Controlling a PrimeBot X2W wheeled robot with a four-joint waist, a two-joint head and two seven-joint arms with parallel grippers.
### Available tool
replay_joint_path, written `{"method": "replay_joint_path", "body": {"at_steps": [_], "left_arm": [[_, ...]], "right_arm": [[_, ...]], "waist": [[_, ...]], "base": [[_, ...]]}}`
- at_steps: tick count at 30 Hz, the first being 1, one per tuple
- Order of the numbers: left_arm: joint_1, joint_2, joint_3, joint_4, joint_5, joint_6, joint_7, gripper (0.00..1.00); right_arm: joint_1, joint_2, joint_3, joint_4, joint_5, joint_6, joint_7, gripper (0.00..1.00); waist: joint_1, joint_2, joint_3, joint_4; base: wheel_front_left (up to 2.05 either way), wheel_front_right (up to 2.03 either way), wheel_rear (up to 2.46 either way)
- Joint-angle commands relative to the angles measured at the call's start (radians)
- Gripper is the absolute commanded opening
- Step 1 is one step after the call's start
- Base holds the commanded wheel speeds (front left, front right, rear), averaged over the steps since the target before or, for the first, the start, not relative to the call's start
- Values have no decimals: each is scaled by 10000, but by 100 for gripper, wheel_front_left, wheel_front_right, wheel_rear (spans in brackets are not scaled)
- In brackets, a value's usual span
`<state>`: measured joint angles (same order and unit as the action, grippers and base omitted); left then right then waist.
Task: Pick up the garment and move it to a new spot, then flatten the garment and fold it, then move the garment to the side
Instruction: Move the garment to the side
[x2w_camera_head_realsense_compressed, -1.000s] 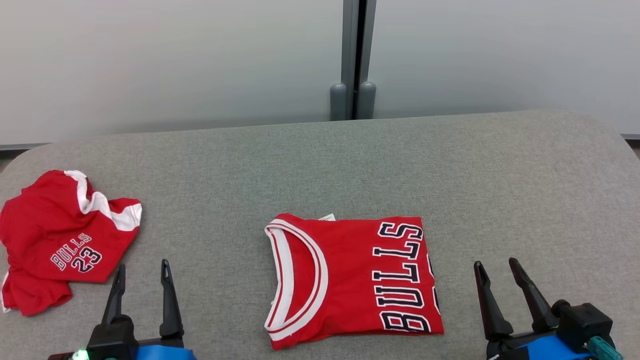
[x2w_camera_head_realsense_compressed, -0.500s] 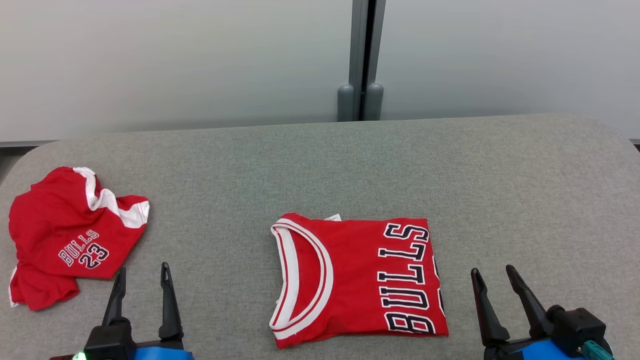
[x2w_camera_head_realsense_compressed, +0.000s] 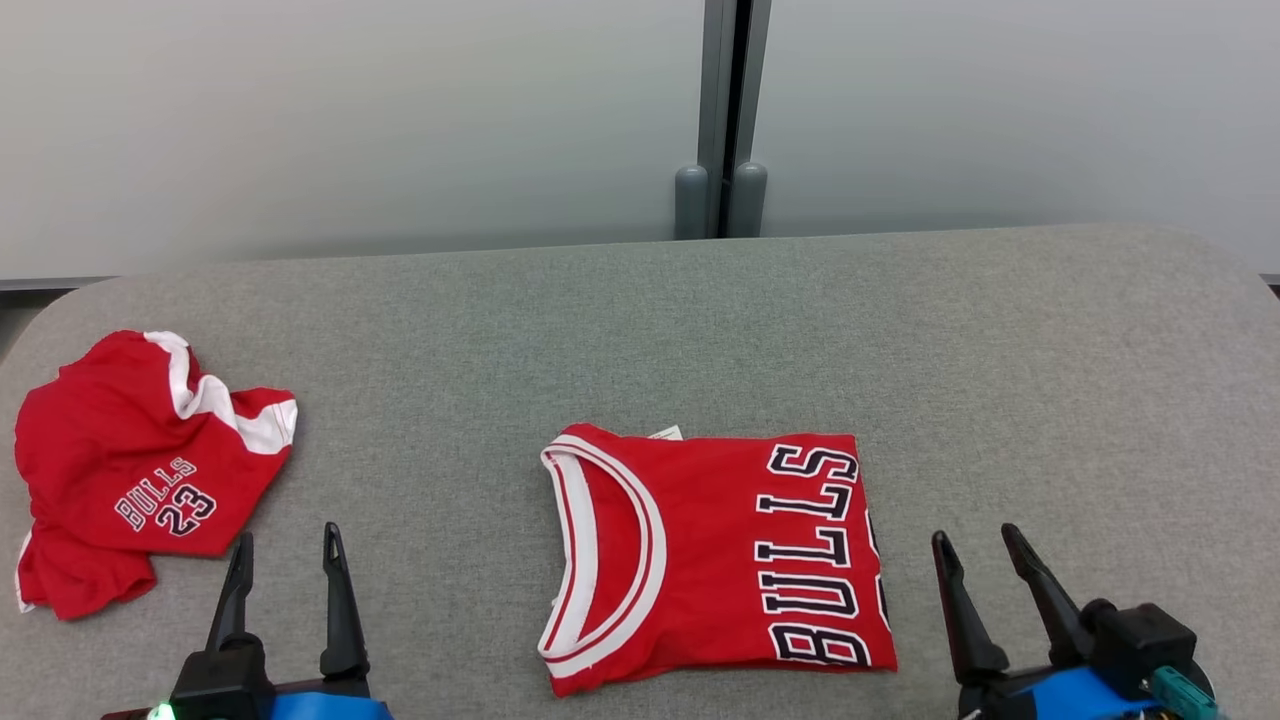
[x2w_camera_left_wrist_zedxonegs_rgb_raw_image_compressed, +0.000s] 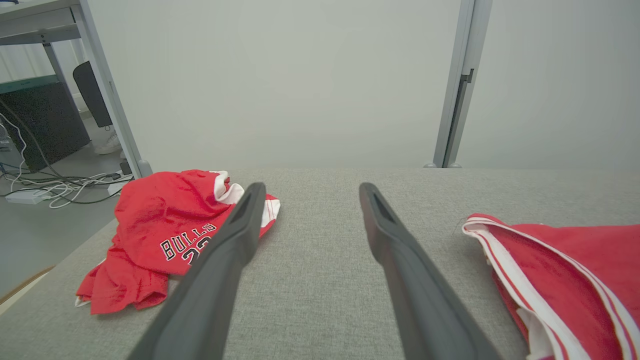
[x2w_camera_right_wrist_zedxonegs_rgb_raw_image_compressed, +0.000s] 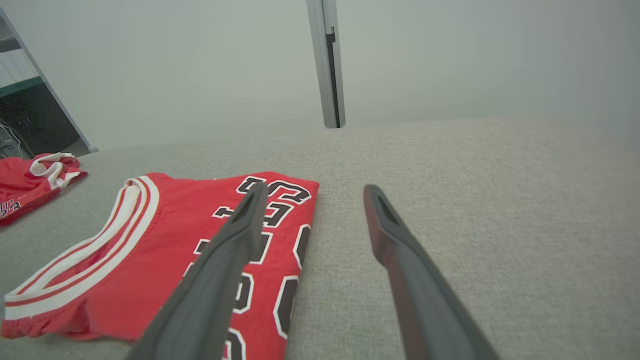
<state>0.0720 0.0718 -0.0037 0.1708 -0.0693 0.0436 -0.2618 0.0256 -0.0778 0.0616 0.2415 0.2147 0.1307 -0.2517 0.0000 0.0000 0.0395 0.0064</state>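
A red Bulls jersey, the garment (x2w_camera_head_realsense_compressed: 700, 560) (x2w_camera_right_wrist_zedxonegs_rgb_raw_image_compressed: 165, 250) (x2w_camera_left_wrist_zedxonegs_rgb_raw_image_compressed: 565, 280), lies folded into a neat rectangle near the front middle of the grey table (x2w_camera_head_realsense_compressed: 700, 330), its white-trimmed neckline to the left. My left gripper (x2w_camera_head_realsense_compressed: 285, 545) (x2w_camera_left_wrist_zedxonegs_rgb_raw_image_compressed: 307, 192) stands open and empty at the lower left, between the jersey and a second red piece. Right of the jersey's lettered edge, my right gripper (x2w_camera_head_realsense_compressed: 972, 545) (x2w_camera_right_wrist_zedxonegs_rgb_raw_image_compressed: 312, 192) is open too, holding nothing and touching no cloth.
Crumpled red Bulls 23 shorts (x2w_camera_head_realsense_compressed: 140, 470) (x2w_camera_left_wrist_zedxonegs_rgb_raw_image_compressed: 165, 235) (x2w_camera_right_wrist_zedxonegs_rgb_raw_image_compressed: 30, 180) lie at the table's left end. A pale wall with a grey post (x2w_camera_head_realsense_compressed: 727, 110) runs behind the table. Beyond the left edge are a desk leg and floor cables (x2w_camera_left_wrist_zedxonegs_rgb_raw_image_compressed: 55, 185).
The head camera has shifted, sliding the whole picture slightly right. My right gripper has drawn a little lower and leftward in view. The jersey and shorts lie as before.
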Motion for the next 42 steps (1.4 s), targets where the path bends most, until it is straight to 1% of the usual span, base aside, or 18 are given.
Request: {"method": "replay_joint_path", "body": {"at_steps": [1, 5, 9, 14, 17, 23, 29, 42], "left_arm": [[-4, -7, 29, -48, 44, 46, -41, 100], [-95, -27, 0, -91, 84, 83, -41, 100], [-219, -48, -71, -173, 97, 115, -41, 100], [-402, -84, -208, -230, 154, 143, -41, 100], [-488, -101, -263, -269, 166, 157, -41, 100], [-617, -133, -328, -293, 188, 182, -41, 100], [-666, -146, -329, -295, 223, 200, -41, 100], [-797, -176, -442, -166, 285, 187, -41, 100]], "right_arm": [[-276, 29, 70, 12, -83, 2, 40, 100], [-924, 22, 278, 113, -117, 3, 317, 100], [-1745, -117, 597, 406, -32, 2, 639, 100], [-2607, -212, 795, 1246, 213, 2, 1164, 100], [-2884, -267, 874, 1878, 394, 2, 1238, 100], [-3140, -255, 1037, 3167, 619, 2, 1148, 100], [-3337, -206, 1216, 4254, 1124, 2, 863, 100], [-3743, -33, 2284, 6189, 2156, 2, 718, 100]], "waist": [[0, 0, 24, 0], [0, 0, 141, 0], [0, 0, 305, 67], [0, 0, 568, 224], [0, 0, 720, 339], [0, 0, 920, 501], [0, 0, 1029, 536], [0, 0, 1139, 571]], "base": [[0, 0, 0], [0, 0, 0], [0, 0, 0], [0, 0, 0], [0, 0, 0], [0, 0, 0], [0, 0, 0], [0, 0, 0]]}}
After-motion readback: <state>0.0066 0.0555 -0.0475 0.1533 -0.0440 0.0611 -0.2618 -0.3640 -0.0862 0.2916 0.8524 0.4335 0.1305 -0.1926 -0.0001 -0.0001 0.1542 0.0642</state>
